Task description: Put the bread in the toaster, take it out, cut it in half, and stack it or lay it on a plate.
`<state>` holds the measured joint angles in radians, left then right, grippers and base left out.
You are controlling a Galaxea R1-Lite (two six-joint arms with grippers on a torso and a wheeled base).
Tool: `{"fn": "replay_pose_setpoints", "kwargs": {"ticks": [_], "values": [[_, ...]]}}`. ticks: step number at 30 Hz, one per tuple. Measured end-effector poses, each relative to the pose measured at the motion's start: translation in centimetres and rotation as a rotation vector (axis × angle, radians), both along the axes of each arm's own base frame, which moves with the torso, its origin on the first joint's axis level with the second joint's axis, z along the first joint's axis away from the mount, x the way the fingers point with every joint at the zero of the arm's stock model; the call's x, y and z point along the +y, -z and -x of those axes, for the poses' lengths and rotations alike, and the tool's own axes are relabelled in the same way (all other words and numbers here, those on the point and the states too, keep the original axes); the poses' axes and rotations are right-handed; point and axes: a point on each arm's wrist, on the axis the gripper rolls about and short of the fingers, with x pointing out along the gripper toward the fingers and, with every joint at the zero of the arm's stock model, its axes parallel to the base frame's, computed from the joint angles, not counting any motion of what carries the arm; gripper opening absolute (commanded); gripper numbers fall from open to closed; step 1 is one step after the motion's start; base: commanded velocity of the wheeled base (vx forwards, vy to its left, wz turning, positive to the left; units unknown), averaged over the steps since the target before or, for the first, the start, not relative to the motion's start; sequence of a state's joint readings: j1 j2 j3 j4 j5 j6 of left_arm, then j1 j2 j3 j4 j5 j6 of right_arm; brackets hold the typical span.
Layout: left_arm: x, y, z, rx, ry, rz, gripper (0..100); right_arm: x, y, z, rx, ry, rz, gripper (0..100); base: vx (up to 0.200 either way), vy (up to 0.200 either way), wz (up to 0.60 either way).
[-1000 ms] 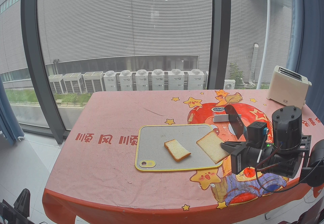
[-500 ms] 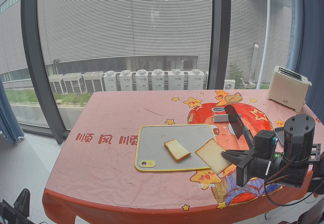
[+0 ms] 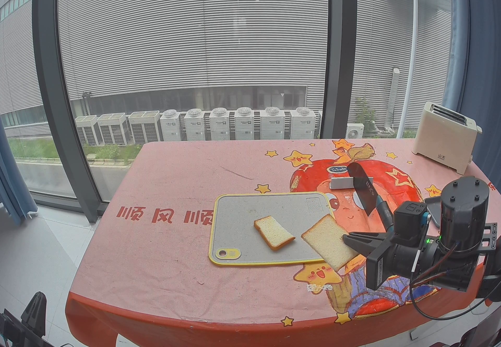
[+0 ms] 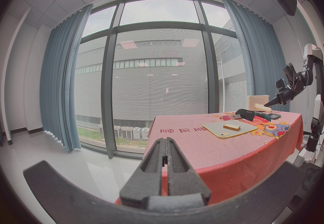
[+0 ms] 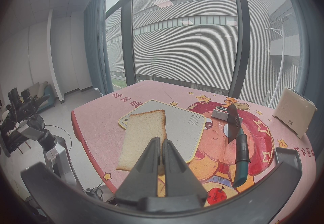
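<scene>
two grippers, two pieces of bread, one board, one knife, one toaster; places given from the cutting board.

1. left gripper (image 4: 165, 140): fingers pressed flat together with nothing between them. it sits off the table (image 3: 172, 259), well apart from the board on its near left side.

2. right gripper (image 3: 348, 239): fingers clamped almost fully together on the near right edge of the larger bread slice (image 3: 327, 241). it sits just off the board's near right corner and touches nothing else.

3. larger bread slice: pinched by one edge and tilted. it is lifted clear of the table, and from the head view it overlaps the board's near right corner.

4. cutting board (image 3: 240, 228): grey with a yellow rim, lying flat on the pink printed cloth.

5. smaller bread piece (image 3: 274, 232): lies flat on the board, near its middle, apart from the held slice.

6. knife (image 3: 368, 194): dark blade, teal handle, lying on the cloth just beyond the board's right edge, blade end farther off.

7. toaster (image 3: 445, 138): cream, upright, well apart from the board at the far right of the table.
</scene>
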<state>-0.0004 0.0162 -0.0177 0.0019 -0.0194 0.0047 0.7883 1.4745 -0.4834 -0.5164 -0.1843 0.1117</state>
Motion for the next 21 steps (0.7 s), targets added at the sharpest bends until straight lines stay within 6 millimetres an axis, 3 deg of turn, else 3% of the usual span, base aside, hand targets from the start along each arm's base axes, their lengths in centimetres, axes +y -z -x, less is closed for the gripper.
{"fn": "replay_pose_setpoints", "kwargs": {"ticks": [8,21], "values": [[0.02,0.00,0.00,0.000,-0.010,0.000,0,-0.06,0.01,-0.08,0.001,0.011,-0.001,0,0.000,0.000,0.00],[0.03,0.01,0.00,0.001,-0.011,0.000,0,-0.15,0.05,-0.17,0.002,0.020,-0.001,0,0.000,-0.200,0.00]]}}
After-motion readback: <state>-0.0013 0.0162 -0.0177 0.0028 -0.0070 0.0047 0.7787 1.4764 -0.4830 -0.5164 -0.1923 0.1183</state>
